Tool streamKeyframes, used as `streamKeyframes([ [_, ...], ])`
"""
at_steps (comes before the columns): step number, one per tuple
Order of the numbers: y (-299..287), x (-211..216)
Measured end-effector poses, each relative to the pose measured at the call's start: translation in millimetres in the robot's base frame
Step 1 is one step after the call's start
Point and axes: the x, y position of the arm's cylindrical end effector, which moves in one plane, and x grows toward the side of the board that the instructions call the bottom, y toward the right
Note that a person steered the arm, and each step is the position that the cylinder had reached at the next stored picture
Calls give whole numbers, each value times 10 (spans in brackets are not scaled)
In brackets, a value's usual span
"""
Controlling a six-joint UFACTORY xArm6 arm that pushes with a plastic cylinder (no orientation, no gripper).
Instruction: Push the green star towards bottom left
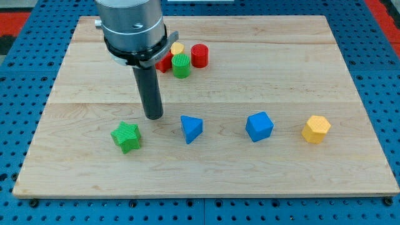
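Observation:
The green star lies on the wooden board in the lower left part of the view. My tip rests on the board just up and to the right of the star, a small gap away from it. The rod rises from there to the arm's grey flange at the view's top.
A blue triangular block, a blue cube and a yellow hexagonal block lie in a row to the star's right. Near the top, partly behind the arm, sit a green cylinder, a red cylinder, a yellow block and a red block.

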Motion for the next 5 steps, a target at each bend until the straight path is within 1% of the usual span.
streamKeyframes([
  [1,146,220],
  [2,55,559],
  [3,-172,846],
  [4,-728,789],
  [5,-792,653],
])
